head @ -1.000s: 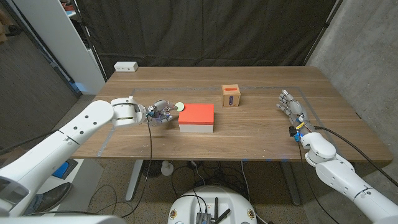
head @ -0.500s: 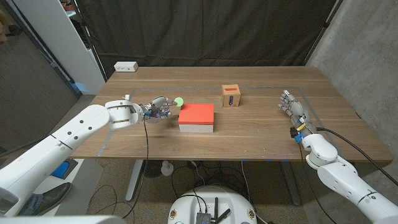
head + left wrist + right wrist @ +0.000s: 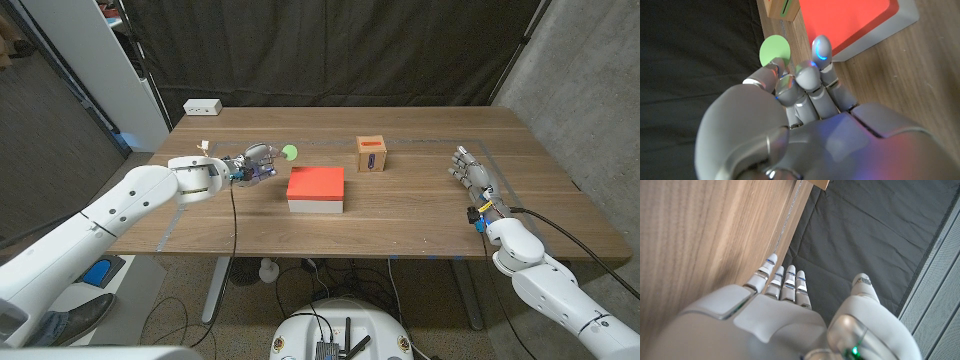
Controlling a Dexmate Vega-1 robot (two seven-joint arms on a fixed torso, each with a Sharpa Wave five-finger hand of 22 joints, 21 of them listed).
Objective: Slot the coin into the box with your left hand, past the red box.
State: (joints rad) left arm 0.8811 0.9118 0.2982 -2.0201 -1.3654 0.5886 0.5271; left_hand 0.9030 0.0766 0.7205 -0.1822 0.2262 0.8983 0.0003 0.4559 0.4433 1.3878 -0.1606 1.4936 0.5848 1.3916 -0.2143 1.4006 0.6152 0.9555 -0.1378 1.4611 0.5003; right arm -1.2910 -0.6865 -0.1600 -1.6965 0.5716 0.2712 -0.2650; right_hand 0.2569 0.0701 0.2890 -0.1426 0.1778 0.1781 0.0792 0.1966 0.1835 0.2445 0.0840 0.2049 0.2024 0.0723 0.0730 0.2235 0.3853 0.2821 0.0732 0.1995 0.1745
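Spanning the scene, the wooden tabletop [image 3: 420, 200] is carrying the red box [image 3: 316, 187] at centre and the small slotted box [image 3: 372, 153] beyond it. Left hand [image 3: 253, 167] is pinching the green coin [image 3: 289, 152] at its fingers' [image 3: 819, 50] tips, beside the red box. Right hand [image 3: 472, 175] is waiting, fingers straight and together.

Left robot hand [image 3: 252, 165] and green coin [image 3: 289, 152] now higher, farther back.
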